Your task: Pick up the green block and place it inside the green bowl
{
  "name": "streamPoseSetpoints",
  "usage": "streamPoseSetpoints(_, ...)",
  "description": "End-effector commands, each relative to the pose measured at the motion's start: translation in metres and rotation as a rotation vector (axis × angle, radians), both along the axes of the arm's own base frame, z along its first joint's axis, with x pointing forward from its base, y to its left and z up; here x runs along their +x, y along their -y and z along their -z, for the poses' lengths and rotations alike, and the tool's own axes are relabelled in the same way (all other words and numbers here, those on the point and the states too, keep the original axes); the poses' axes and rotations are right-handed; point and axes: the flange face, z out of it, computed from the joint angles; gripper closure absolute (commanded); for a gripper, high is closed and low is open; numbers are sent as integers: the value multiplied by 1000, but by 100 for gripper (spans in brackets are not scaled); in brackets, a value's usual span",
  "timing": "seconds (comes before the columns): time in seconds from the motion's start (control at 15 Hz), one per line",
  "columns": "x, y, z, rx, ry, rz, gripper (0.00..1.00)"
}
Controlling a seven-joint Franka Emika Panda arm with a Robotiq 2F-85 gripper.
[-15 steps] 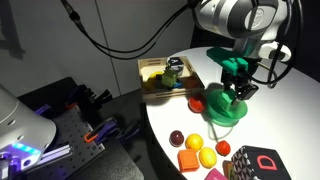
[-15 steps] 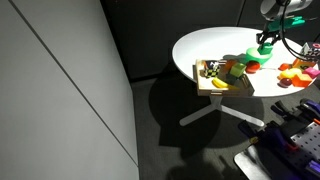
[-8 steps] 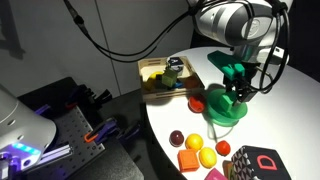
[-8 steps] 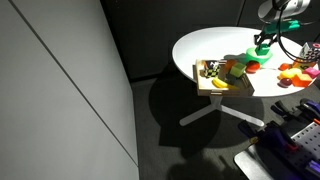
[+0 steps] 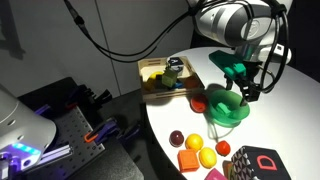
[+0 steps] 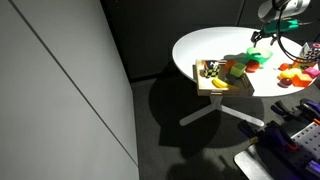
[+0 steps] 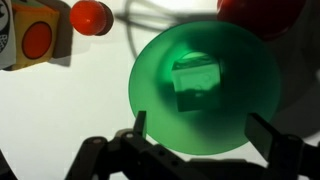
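Observation:
The green bowl (image 7: 228, 128) fills the middle of the wrist view, and the green block (image 7: 197, 80) lies inside it, tilted a little. My gripper (image 7: 203, 125) hangs just above the bowl, open, its two fingers spread almost as wide as the bowl with nothing between them. In both exterior views the gripper (image 5: 243, 89) (image 6: 263, 35) hovers over the bowl (image 5: 226, 108) (image 6: 252, 61) on the round white table (image 6: 200, 45). The block is small but can be made out there.
A red ball (image 7: 92, 15) and an orange and yellow block (image 7: 30, 35) lie beside the bowl. A wooden tray (image 5: 154, 69) of toys stands at the table's edge. Several small coloured pieces (image 5: 193, 142) and a dark box (image 5: 255, 163) sit toward the near rim.
The gripper was shut on the green block over the bowl; it has opened, the block has dropped into the bowl, and the gripper has moved slightly sideways.

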Motion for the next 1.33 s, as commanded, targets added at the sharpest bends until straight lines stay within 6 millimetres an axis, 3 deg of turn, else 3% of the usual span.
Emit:
streamPoseSetpoints(0.0,-5,-2,-20,40,32,15,0)
streamPoseSetpoints(0.47,-16,-19,-60,152,82,-46,0)
streamPoseSetpoints(0.8,-34,-39,-84,226,16,-145,0)
streamPoseSetpoints(1.27,-60,-55,-117,235,-106,-146,0)
